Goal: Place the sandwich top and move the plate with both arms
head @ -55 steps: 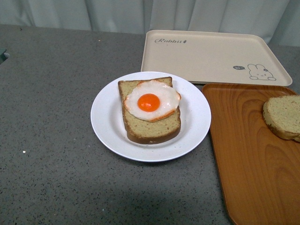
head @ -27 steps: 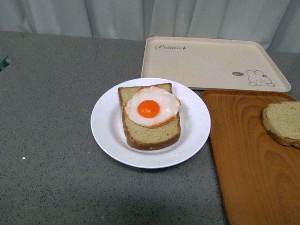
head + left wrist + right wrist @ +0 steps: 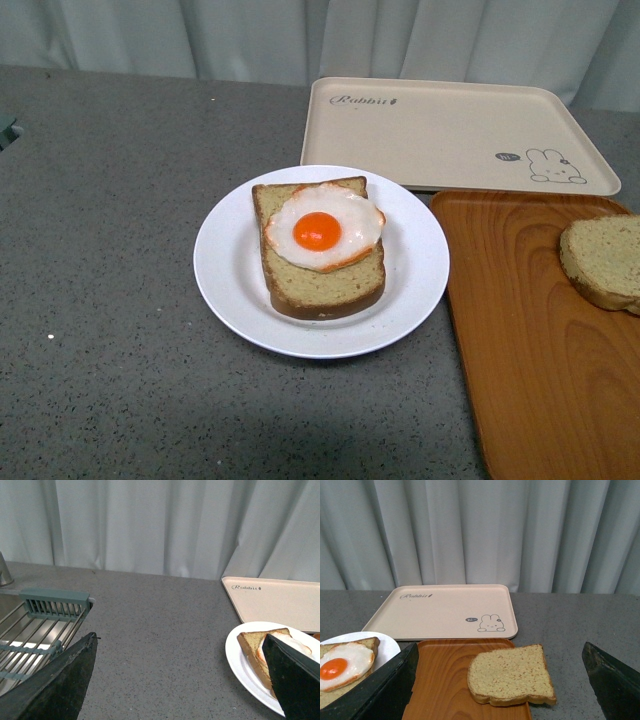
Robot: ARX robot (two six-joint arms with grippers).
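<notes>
The sandwich top (image 3: pixel 603 262) is a tan bread slice lying flat at the right edge of the wood-grain tray (image 3: pixel 530 340), part of it past the tray's rim. In the right wrist view this slice (image 3: pixel 511 675) sits just ahead of my right gripper (image 3: pixel 500 647), which is open and apart from it. The white plate (image 3: pixel 230 270) stands mid-table and holds another bread slice (image 3: pixel 325 285) with a fried egg (image 3: pixel 322 228) on it. My left gripper (image 3: pixel 180 637) is open over bare counter, with the plate (image 3: pixel 237 655) beside one finger. Neither arm shows in the front view.
A cream rabbit-printed tray (image 3: pixel 450 130) lies behind the plate and touches the wood tray's far edge. A sink with a metal rack and grey-green grid (image 3: pixel 52 605) lies to the left of the counter. Grey curtains hang along the back.
The front view has shifted slightly since two seconds ago, so plate and trays sit a little lower in the picture. Nothing on the table has moved relative to anything else.
</notes>
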